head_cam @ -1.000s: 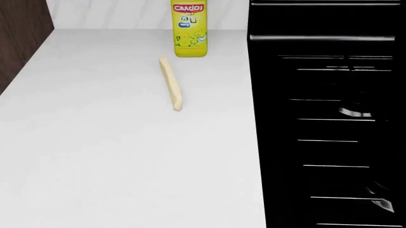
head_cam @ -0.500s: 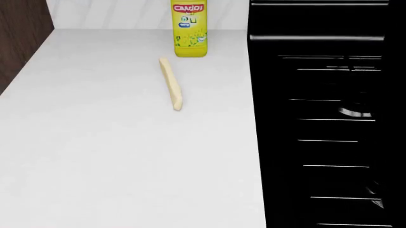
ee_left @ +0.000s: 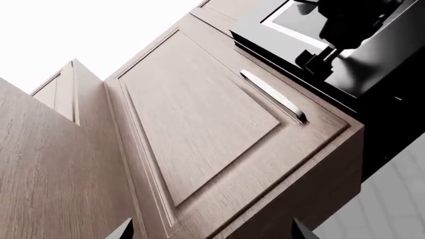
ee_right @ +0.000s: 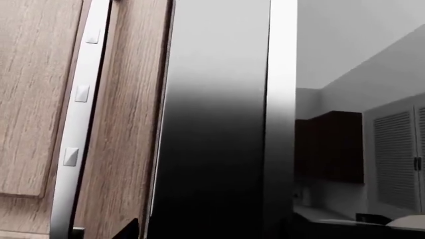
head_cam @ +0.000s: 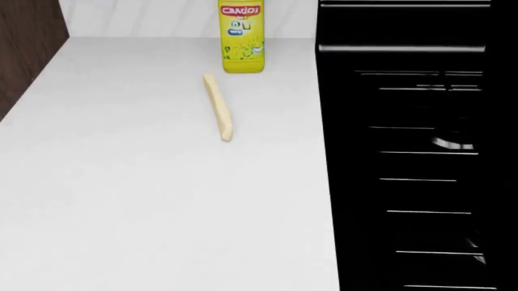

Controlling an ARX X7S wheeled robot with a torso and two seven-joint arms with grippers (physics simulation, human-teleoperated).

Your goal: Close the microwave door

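Note:
The left wrist view looks up at the black microwave (ee_left: 378, 59) beside a wood cabinet, with my black right arm (ee_left: 349, 25) against its front. My left gripper (ee_left: 211, 234) is open, only its two fingertips (ee_left: 123, 232) showing, nothing between them. In the right wrist view the microwave door (ee_right: 219, 124) is a grey metal panel filling the middle, very close. My right gripper (ee_right: 209, 231) is right up against it with its jaws apart, and only one dark fingertip (ee_right: 127, 229) is distinct. Neither gripper is in the head view.
A white counter (head_cam: 145, 200) carries a yellow bottle (head_cam: 241, 36) at the back and a pale baguette (head_cam: 217, 106). A black appliance face (head_cam: 421, 157) with thin horizontal lines fills the right. Wood cabinet door (ee_left: 192, 119) has a silver handle (ee_left: 273, 95).
In the head view the right ends of the thin lines on the black appliance have drawn in leftward, and the pale glint at the bottom right has shrunk. The counter items are unmoved.

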